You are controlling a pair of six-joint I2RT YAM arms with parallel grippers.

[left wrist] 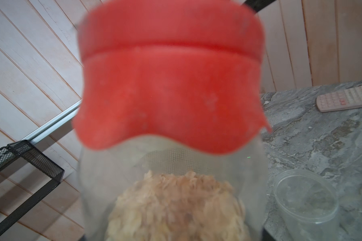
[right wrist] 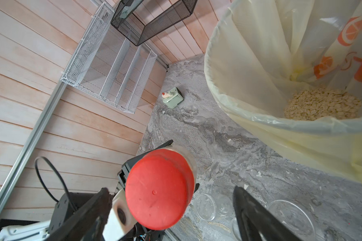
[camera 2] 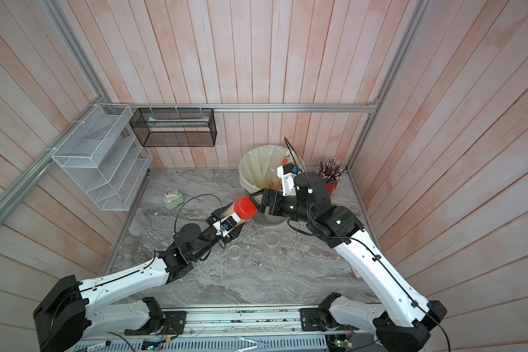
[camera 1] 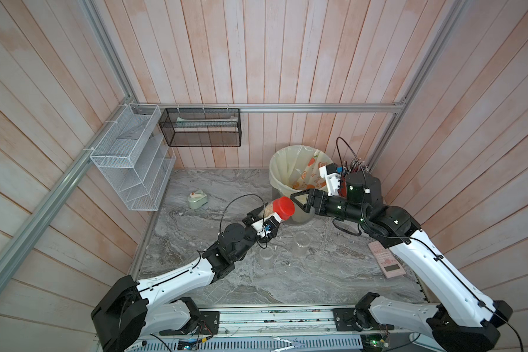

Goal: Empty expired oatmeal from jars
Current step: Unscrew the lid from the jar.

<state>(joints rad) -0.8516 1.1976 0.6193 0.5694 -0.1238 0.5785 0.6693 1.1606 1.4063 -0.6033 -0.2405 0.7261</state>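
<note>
- Plainly well into the job: judged two of the three jars done, with unscrewing the last one as the step in hand.
- Gripped the red-lidded jar (camera 1: 268,211) in the left hand (camera 1: 264,218), which was closed round the clear body. Held it tilted above the worktop (camera 1: 226,280), red lid (camera 1: 284,208) aimed at the right hand (camera 1: 297,202).
- Showed oatmeal (left wrist: 176,206) through the jar wall, slumped toward the base end, with the lid on.
- Caught the right hand open in the right wrist view, fingers spread to either side of the lid and apparently not touching it.
- Counted two empty jars (camera 1: 301,242) standing lidless on the worktop near the held one, with clear lids (right wrist: 205,206) lying beside them.
- Found a heap of flakes (right wrist: 322,104) at the bottom of the lined bin (right wrist: 217,62), just behind the right hand.
- Called next for closing the right hand squarely over the lid and twisting, while the left hand held firm against the turn.
- Called after that for carrying the opened jar over the bin rim before tipping, since any earlier tilt would probably scatter flakes on the worktop.
</note>
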